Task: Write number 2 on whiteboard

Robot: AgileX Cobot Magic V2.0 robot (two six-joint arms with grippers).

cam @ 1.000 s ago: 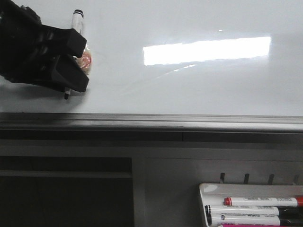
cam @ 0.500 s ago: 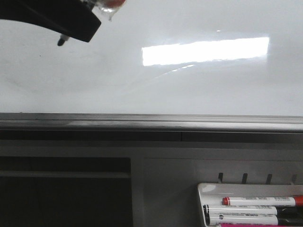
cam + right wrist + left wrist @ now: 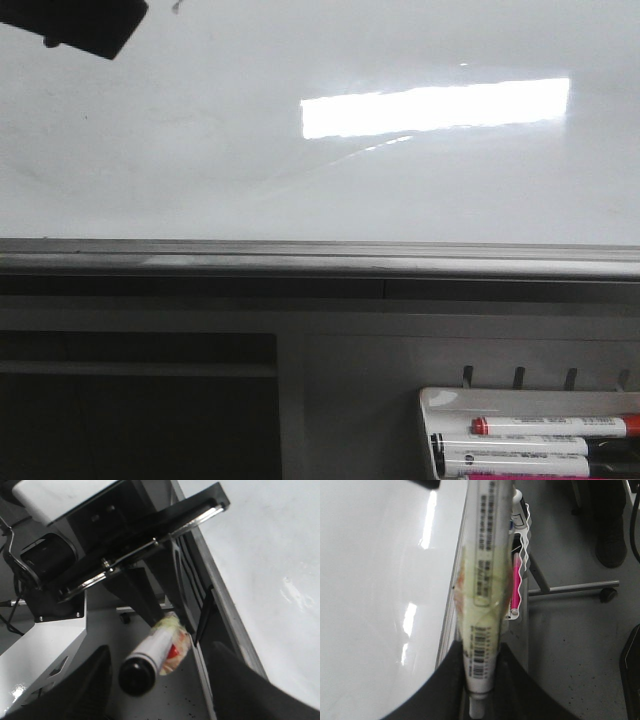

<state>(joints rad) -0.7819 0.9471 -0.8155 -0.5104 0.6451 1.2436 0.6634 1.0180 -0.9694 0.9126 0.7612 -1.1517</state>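
A white, yellow-taped marker pen [image 3: 481, 595] runs lengthwise out from the left gripper [image 3: 479, 680], whose black fingers clamp its barrel beside the glossy white whiteboard [image 3: 300, 180]; no stroke shows there. Right gripper [image 3: 157, 685] is spread, with the same marker [image 3: 152, 656] between its fingers, untouched
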